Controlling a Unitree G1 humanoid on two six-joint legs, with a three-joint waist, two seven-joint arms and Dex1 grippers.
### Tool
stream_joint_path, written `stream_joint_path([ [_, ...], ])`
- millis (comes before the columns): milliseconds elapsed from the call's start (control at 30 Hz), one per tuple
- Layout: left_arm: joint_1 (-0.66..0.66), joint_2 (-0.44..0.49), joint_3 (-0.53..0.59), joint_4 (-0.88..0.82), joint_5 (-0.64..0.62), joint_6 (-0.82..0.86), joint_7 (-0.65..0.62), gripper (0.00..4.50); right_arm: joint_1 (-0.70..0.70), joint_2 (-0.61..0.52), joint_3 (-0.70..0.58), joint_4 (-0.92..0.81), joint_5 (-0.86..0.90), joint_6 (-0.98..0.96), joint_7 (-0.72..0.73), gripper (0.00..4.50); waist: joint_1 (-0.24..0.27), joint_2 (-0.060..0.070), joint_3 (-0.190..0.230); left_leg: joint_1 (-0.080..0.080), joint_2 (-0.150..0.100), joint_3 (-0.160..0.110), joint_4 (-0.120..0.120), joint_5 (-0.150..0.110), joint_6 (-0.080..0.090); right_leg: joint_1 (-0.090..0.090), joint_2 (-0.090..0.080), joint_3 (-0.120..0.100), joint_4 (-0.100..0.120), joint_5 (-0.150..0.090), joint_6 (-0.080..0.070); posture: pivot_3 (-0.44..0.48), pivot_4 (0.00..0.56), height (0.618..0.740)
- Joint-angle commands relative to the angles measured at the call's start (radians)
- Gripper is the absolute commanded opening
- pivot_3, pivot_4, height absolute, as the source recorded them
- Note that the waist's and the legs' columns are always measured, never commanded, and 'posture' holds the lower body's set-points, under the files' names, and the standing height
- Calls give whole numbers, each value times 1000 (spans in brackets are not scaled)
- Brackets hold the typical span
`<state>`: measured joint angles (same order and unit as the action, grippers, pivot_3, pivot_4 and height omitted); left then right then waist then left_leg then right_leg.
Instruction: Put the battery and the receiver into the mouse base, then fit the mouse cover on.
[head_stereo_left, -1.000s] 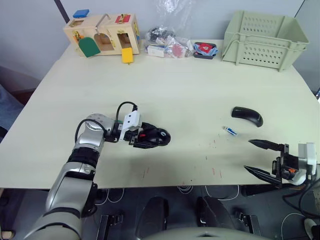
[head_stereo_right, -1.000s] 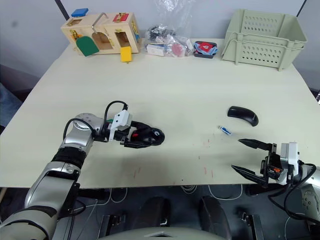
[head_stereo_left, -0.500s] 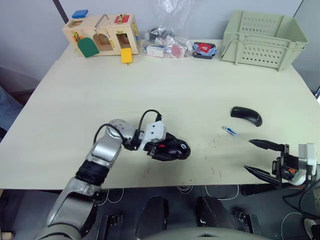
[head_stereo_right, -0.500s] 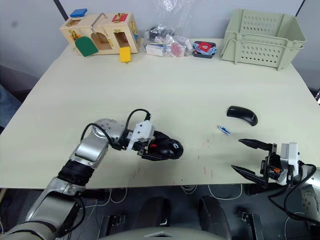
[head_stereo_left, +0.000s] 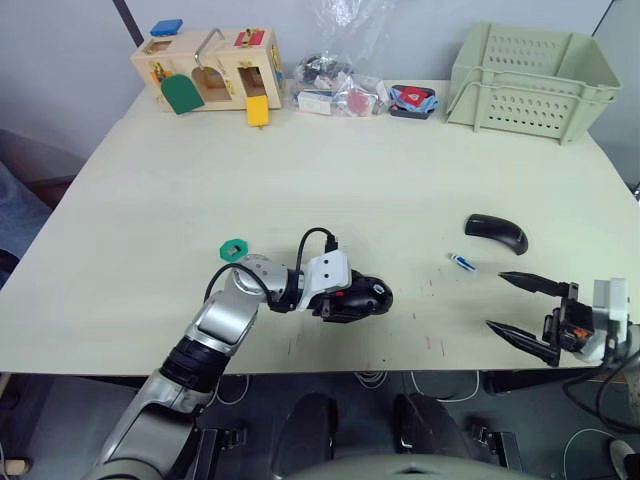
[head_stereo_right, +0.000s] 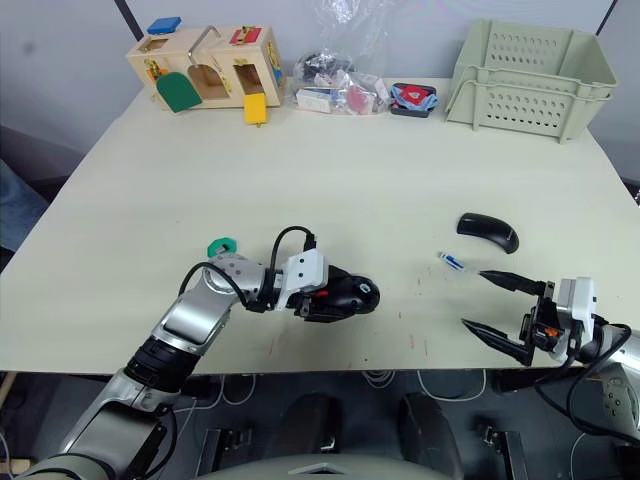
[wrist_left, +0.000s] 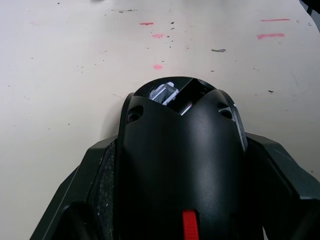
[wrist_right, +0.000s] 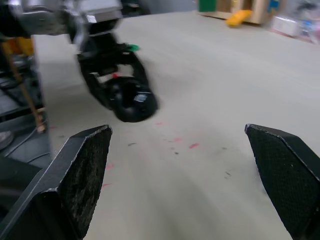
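Left claw (head_stereo_left: 352, 302) clamped on the mouse base (head_stereo_left: 362, 298), one black finger on each flank, the base resting on the table (head_stereo_left: 330, 180) near its front edge. A sliver of red shows at the rear of the base in the left wrist view. Right claw (head_stereo_left: 525, 310) spread wide, holding nothing, at the table's front right corner. The battery (head_stereo_left: 462, 262) lies just beyond the right claw's upper fingertip, apart from it; the mouse cover (head_stereo_left: 496, 231) lies a little farther beyond, near the battery. A green ring (head_stereo_left: 232, 249) sits behind the left arm.
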<state>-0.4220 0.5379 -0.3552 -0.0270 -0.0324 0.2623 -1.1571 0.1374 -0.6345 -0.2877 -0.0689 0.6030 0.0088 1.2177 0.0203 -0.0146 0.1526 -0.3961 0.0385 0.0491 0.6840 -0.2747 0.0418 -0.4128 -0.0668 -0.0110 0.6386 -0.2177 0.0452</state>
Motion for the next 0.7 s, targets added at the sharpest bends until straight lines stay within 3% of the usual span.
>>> stream_joint_path([
  [33,4,0,-41,29,34,9,15,2968,-12,-21,3,-55,-39,69,-101,4500,1,0,0,0,0,0,0,0,0,0,0,0,0,0,0,0,150,740],
  [333,-16,3,-59,42,39,57,15,2968,-139,13,82,-33,-205,214,-395,4500,2,1,-1,0,-1,0,0,0,0,0,0,0,0,0,0,0,150,740],
  [667,-46,6,-74,41,34,103,6,2968,-269,22,203,125,-315,268,-421,4500,4,2,-2,0,-1,1,0,0,0,1,0,0,0,0,0,0,150,740],
  [700,-46,7,-74,39,34,106,6,2968,-272,27,201,135,-319,259,-428,4247,3,2,-2,0,-1,1,0,0,0,1,0,0,0,0,0,0,150,740],
])
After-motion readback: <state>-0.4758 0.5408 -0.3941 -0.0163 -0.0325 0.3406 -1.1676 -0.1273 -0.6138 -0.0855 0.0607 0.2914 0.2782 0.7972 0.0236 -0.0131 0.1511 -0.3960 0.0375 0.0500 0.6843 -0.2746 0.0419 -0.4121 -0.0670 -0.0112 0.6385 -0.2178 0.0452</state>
